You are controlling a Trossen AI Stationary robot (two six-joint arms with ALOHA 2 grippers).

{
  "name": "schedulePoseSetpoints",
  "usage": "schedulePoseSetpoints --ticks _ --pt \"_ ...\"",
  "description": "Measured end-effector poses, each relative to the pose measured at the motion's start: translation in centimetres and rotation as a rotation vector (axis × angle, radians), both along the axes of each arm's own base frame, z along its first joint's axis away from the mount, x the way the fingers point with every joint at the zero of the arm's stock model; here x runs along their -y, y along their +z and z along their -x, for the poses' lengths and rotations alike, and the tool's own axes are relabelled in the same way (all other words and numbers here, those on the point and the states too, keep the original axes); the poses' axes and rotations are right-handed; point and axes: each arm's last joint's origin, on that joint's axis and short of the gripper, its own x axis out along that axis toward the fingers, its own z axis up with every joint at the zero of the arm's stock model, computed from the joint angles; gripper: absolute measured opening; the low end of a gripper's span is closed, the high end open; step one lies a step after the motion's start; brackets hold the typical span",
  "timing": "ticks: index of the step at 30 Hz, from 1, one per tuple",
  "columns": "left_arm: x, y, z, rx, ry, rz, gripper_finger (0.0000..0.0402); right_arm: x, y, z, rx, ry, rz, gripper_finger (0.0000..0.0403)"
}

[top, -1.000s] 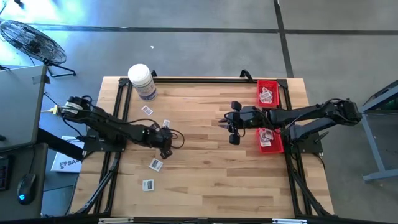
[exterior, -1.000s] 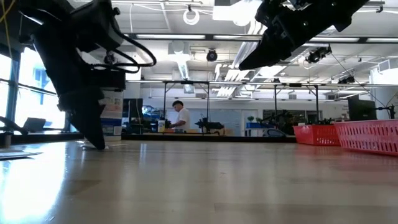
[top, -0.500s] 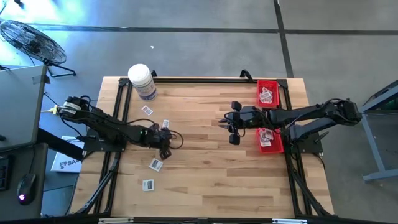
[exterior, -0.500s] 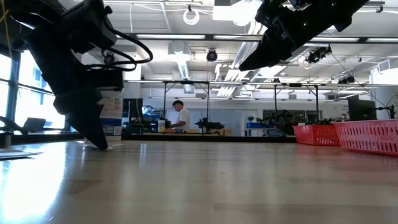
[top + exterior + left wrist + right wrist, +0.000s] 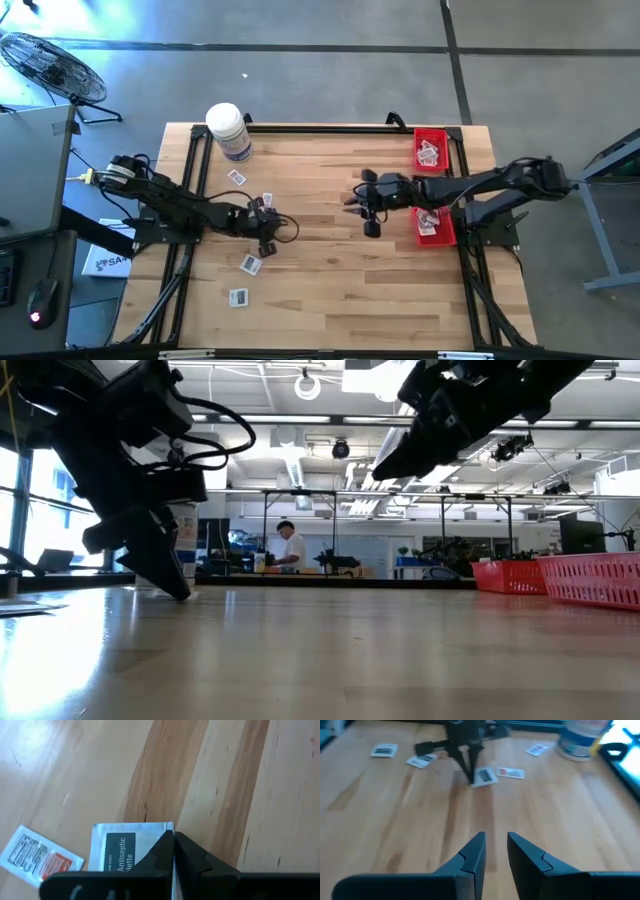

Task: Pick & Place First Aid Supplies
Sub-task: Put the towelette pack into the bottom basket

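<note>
L tool (image 5: 173, 851) pinched on antiseptic packet (image 5: 131, 849) edge; R tool (image 5: 494, 851) parted, holding nothing.

Five loose packets (image 5: 248, 264), two red bins (image 5: 445, 144), one jar (image 5: 227, 130).

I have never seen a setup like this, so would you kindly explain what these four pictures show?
They show two dark robot arms at a wooden table. One camera looks straight down, one sits at tabletop height, and one rides on each wrist. The left tool is down at the table with its fingers pinched shut on the edge of a white antiseptic packet. The right tool hangs above the middle, open and holding nothing. More packets lie loose on the wood, a white jar stands at the far edge, and two red bins on the right hold packets.
</note>
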Motion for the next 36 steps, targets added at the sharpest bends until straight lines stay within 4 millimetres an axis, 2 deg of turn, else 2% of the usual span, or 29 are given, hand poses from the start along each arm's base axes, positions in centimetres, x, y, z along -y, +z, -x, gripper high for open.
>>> schedulePoseSetpoints --ticks 9,15,21,25,30,36 --pt "0.0 0.7 -0.7 0.084 0.045 -0.017 0.0001 -0.1 -3.8 -3.1 0.026 0.058 -0.031 0.0073" --pt "0.2 2.0 -1.6 0.084 0.007 -0.027 0.0000 -0.1 -4.8 -3.6 0.030 0.060 -0.031 0.0073" --pt "0.1 1.3 -0.3 -0.044 0.108 0.057 0.0007 -0.1 -4.8 -3.6 0.031 0.056 -0.029 0.0073" --pt "0.4 1.6 0.1 -0.045 0.125 0.069 0.0033 0.0 -4.8 -3.6 0.031 0.050 -0.027 0.0073" --pt "1.2 1.9 0.5 -0.044 0.090 0.025 0.0086 0.1 -4.7 -3.7 0.034 0.028 -0.024 0.0073" --pt "1.2 0.3 1.5 -0.043 0.078 0.018 0.0127 0.1 -4.7 -3.7 0.040 0.024 -0.021 0.0073"
